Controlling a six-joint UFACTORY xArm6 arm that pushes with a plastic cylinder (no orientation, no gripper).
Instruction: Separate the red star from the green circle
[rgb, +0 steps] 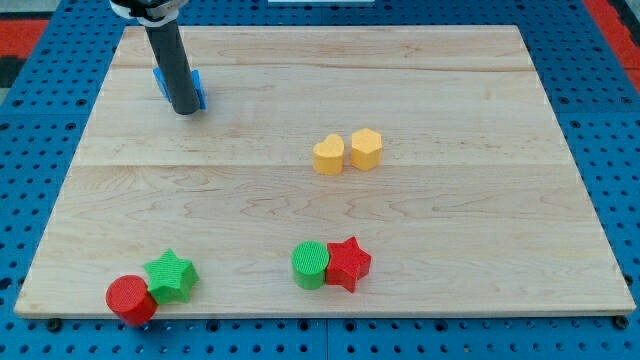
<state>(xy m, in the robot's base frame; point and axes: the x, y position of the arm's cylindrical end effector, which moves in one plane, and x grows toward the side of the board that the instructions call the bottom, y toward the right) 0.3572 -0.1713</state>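
Camera view: a wooden worktop (420, 90). The red star (348, 264) touches the green circle (311, 265) near the bottom edge. There is no claw; the tip (186, 110) is far off, top left, against a blue block (197, 90). A careless push could send the star off the worktop.

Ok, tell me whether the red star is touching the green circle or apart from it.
Touching. The red star sits against the green circle's right side, no gap showing. My tip is far off.

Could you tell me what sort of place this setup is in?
Probably a robotics lab bench: a wooden board lies on a blue pegboard surface, small coloured blocks such as the red star and green circle sit on it, and my tip rests beside a blue block.
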